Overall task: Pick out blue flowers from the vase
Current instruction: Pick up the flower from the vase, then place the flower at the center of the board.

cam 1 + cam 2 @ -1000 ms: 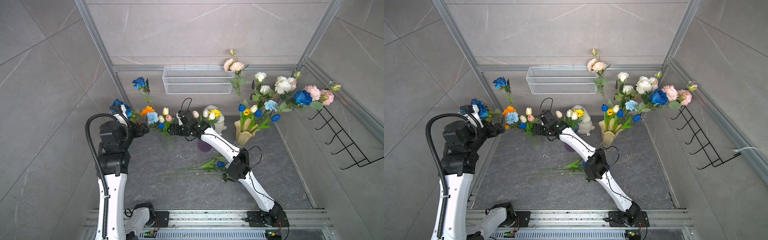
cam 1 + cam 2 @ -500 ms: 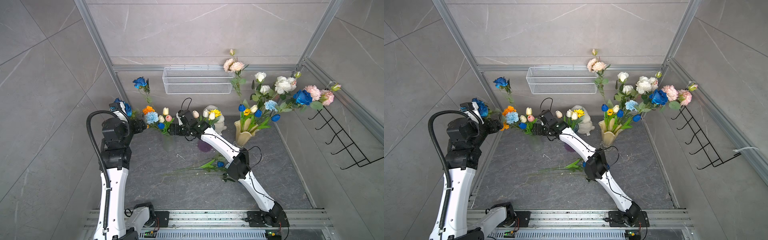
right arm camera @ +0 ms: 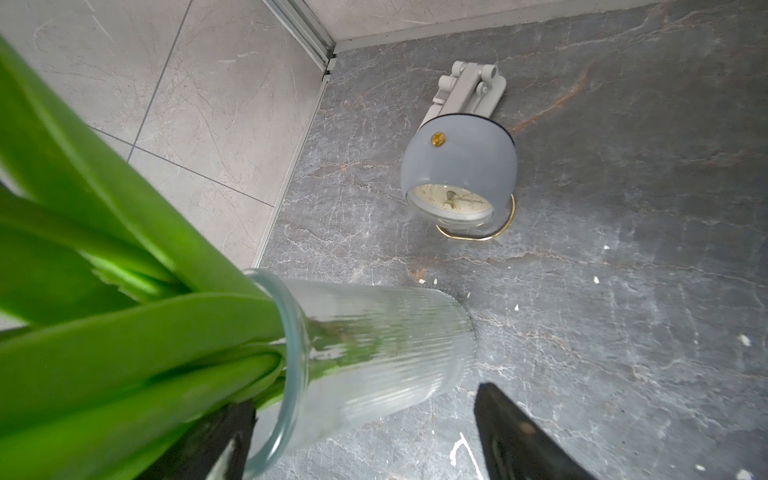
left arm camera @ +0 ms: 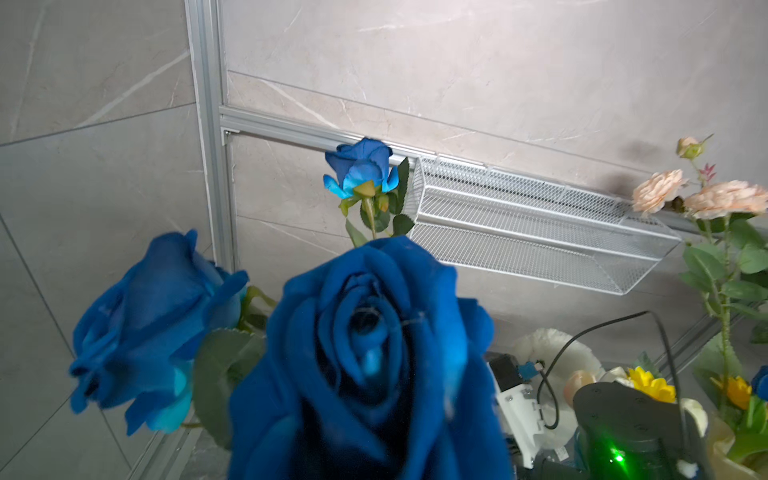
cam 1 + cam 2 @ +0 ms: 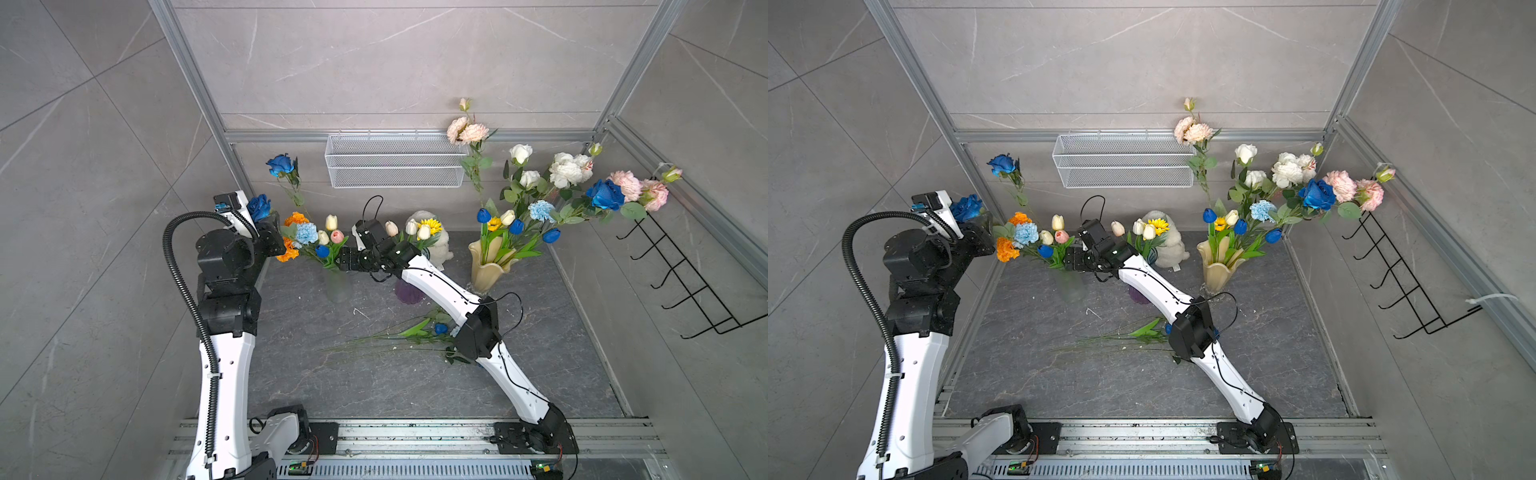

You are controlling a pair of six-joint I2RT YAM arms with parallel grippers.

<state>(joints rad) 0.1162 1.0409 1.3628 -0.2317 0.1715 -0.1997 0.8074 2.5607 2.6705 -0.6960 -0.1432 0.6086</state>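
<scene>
A deep-blue rose head (image 5: 258, 206) sits just beside the left tool (image 5: 276, 239).

- A robot lab's test cell: aluminium frame posts (image 5: 193, 83) around tile-look wall panels (image 5: 395, 62).
- Robot arms (image 5: 224, 374) bolted to a slotted rail (image 5: 415, 434) at six o'clock.
- Wire basket (image 5: 395, 166) at twelve o'clock, hook rack (image 5: 688, 272) at three.

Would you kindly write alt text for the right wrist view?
A ribbed clear glass vase holding green leaves fills the foreground, just beyond the right end effector's open fingers; farther off, a grey clock sits on the dark stone table.
</scene>
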